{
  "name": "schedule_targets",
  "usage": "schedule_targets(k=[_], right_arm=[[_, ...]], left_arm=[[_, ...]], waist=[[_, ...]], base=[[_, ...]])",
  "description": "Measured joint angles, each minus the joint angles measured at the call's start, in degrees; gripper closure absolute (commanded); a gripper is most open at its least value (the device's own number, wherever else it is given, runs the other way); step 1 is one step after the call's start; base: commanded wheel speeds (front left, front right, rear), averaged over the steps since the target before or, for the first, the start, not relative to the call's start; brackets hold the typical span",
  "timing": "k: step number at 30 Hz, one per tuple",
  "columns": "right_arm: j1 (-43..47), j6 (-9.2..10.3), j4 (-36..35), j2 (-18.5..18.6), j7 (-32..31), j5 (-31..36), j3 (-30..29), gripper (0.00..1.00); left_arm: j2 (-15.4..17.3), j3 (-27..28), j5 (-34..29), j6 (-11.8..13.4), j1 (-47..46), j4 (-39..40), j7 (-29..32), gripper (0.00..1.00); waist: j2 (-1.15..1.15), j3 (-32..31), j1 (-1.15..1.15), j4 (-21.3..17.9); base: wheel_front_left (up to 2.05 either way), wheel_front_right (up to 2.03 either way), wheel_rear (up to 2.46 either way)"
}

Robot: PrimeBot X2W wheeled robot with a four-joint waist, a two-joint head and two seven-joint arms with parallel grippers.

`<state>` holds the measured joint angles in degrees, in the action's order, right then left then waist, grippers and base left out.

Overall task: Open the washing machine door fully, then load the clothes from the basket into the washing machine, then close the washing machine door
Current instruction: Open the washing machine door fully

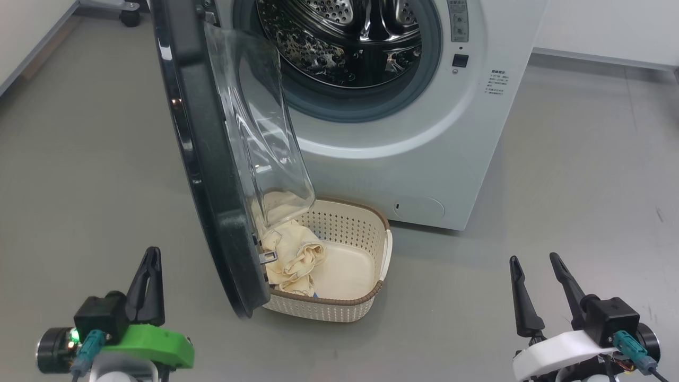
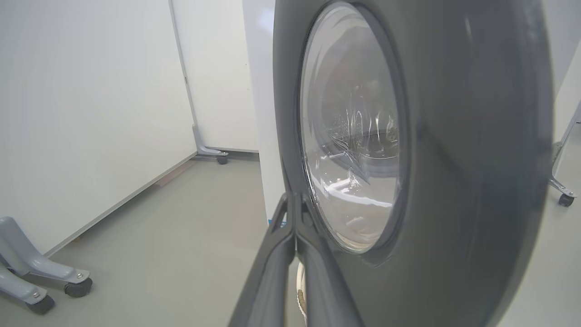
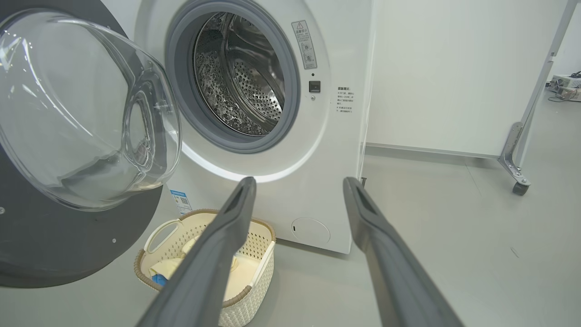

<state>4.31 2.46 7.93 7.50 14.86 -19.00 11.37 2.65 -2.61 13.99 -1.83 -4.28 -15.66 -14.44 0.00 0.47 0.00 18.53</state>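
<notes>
At centre frame, the washing machine door (image 1: 204, 159) stands open beside the washing machine (image 1: 424, 159).
Bottom centre, the basket (image 1: 350, 220) sits on the floor (image 1: 557, 185) holding the clothes (image 1: 292, 254). Lower left, the left fingers (image 1: 148, 286) are pressed together, empty; lower right, the right fingers (image 1: 522, 302) are spread.

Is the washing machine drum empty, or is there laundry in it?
Empty as far as seen: the drum shows bare perforated steel, and the clothes lie in the basket.

Showed a glossy black door (image 1: 209, 175) with smooth clear glass (image 1: 260, 132), shiny perforated steel drum (image 1: 339, 48), matt plastic basket (image 1: 366, 212), soft cloth clothes (image 1: 294, 254).
</notes>
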Motion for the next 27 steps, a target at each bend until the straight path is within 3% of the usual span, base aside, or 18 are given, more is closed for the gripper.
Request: schedule_targets(k=[16, 27], right_arm=[[1.1, -1.86, 0.8, -1.0, 0.0, 0.8, -1.3, 0.00], [1.1, -3.00, 1.4, -1.9, 0.0, 1.8, -1.6, 0.00]], left_arm=[[1.9, -0.1, -6.6, -0.4, -10.8, 17.4, -0.3, 1.00], [1.3, -9.6, -8.3, -3.2, -13.5, 25.7, -0.3, 1.00]], waist=[[0.00, -0.8, 0.00, 0.5], [0.00, -0.9, 0.00, 0.2]], base=[[0.00, 0.00, 0.00], [0.00, 0.00, 0.00]])
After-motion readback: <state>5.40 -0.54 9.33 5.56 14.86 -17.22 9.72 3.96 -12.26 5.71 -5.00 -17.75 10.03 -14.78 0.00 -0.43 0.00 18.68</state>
